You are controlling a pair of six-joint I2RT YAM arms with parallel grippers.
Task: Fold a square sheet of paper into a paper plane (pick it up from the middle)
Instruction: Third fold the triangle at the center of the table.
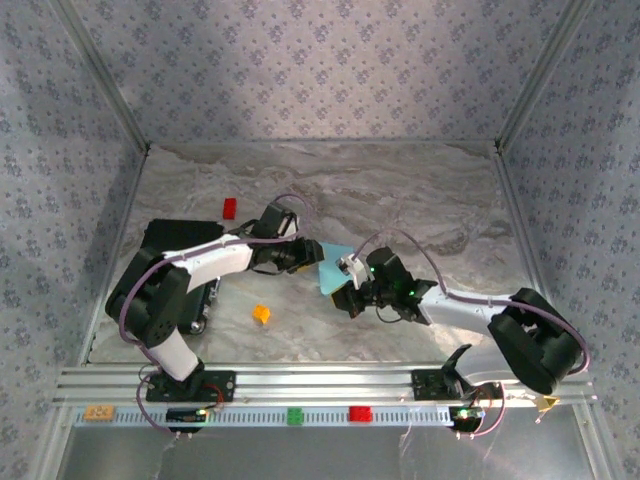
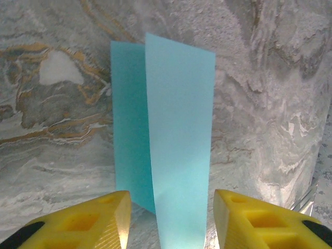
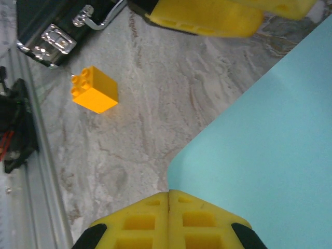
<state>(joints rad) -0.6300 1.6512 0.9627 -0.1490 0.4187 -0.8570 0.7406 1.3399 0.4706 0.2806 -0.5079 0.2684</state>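
From overhead, the sheet of paper (image 1: 331, 271) is just a small cyan patch up and to the right of the orange block (image 1: 261, 314), sitting between the two arms' ends. The left wrist cam gives the detail the overhead can't: a lighter flap raised over a darker layer, with a straight fold line running lengthwise and crisp edges. The left gripper (image 2: 171, 215) has its yellow fingers apart, one each side of that flap, with a gap showing on both sides.

On the right wrist cam, the right gripper (image 3: 168, 220) has its fingers pressed together with the seam closed. The paper's edge runs right up to the tips, but I can't tell if it's actually pinched. That cam also picks out the studs on the orange block, which lies left of the paper there. Just past the block is a black case (image 3: 36, 23) with chrome latches.

The table (image 1: 430, 200) is a grey marble-look surface with tan streaks, and the walls (image 1: 300, 70) have a blue-grey floral pattern. A metal rail (image 1: 320, 380) runs on the near side of the orange block. Nearer still, a green block (image 1: 295, 415) and a red block (image 1: 360, 413) sit on a pale strip. There's another red block (image 1: 229, 208) on the far side of the orange one.
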